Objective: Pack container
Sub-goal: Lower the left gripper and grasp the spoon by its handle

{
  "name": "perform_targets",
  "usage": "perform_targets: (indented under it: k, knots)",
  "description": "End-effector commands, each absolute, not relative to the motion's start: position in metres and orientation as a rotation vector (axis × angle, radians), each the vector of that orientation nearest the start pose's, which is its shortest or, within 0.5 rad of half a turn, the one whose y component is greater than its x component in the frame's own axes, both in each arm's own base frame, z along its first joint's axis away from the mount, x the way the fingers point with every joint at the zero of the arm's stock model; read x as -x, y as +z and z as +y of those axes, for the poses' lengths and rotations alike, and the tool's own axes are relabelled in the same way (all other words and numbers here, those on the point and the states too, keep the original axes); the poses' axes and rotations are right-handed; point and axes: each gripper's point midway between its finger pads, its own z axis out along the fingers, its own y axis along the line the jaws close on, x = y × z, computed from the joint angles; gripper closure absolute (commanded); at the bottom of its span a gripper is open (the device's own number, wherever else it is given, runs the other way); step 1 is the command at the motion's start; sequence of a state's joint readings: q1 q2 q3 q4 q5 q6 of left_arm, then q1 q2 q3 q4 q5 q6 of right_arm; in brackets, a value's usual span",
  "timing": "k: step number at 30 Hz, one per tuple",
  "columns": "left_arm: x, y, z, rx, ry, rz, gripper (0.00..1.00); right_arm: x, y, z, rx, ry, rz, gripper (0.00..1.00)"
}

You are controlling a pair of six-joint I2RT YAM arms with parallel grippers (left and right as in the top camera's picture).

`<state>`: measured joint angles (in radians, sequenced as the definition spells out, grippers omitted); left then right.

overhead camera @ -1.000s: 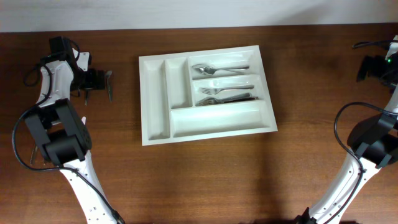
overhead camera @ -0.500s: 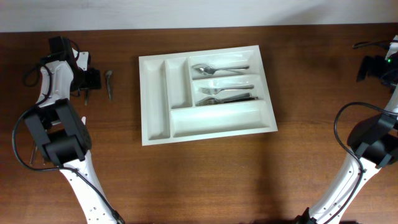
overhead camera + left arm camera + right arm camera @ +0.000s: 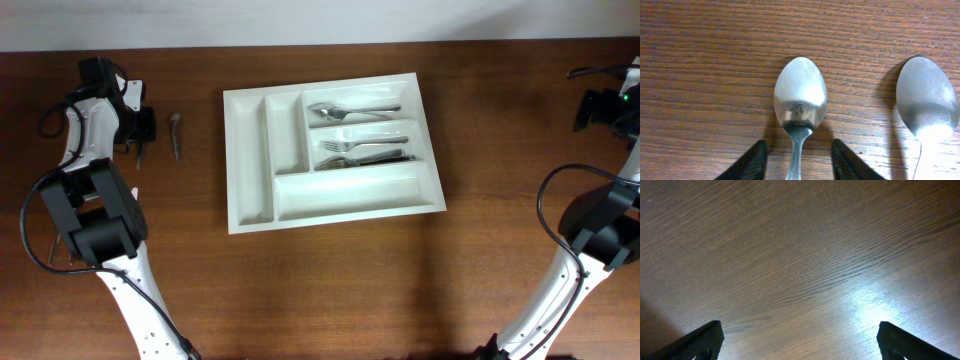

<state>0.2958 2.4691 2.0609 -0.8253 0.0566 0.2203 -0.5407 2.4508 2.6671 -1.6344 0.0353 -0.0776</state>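
Container (image 3: 350,190) lies central on the table (image 3: 330,290), partly packed; picking up a spoon looks to be the step in hand.
Far left, the left gripper (image 3: 798,152) stands spread astride the neck of one spoon (image 3: 800,97), not pinching. Next it likely must lower and close without nudging the second spoon (image 3: 927,102) just beside. Open wood separates them from the container's wall. Far right, the right gripper (image 3: 800,330) gapes over bare wood.
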Motion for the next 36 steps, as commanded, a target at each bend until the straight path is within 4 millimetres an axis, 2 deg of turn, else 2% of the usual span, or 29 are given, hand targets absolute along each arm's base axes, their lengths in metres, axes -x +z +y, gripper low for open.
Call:
perform_targets:
  k: [1, 7, 12, 20, 22, 30, 36]
  knots:
    - [-0.532, -0.013, 0.155, 0.084, 0.034, 2.827, 0.65, -0.416, 0.151, -0.253, -0.697, -0.112, 2.920, 0.01]
    - [-0.533, -0.013, 0.155, 0.083, 0.034, 2.825, 0.74, -0.416, 0.151, -0.253, -0.697, -0.112, 2.920, 0.01]
    - [-0.533, -0.013, 0.155, 0.083, 0.035, 2.823, 0.77, -0.416, 0.151, -0.253, -0.697, -0.112, 2.920, 0.02]
    - [-0.535, -0.008, 0.156, 0.084, 0.037, 2.817, 0.91, -0.416, 0.151, -0.253, -0.698, -0.112, 2.920, 0.01]
    - [-0.537, -0.003, 0.157, 0.083, 0.039, 2.812, 0.93, -0.416, 0.151, -0.253, -0.698, -0.112, 2.920, 0.01]
    - [-0.551, 0.041, 0.161, 0.080, 0.057, 2.765, 0.98, -0.416, 0.151, -0.253, -0.697, -0.112, 2.920, 0.01]
    - [-0.547, 0.063, 0.159, 0.081, 0.050, 2.779, 0.98, -0.416, 0.151, -0.253, -0.697, -0.112, 2.920, 0.01]
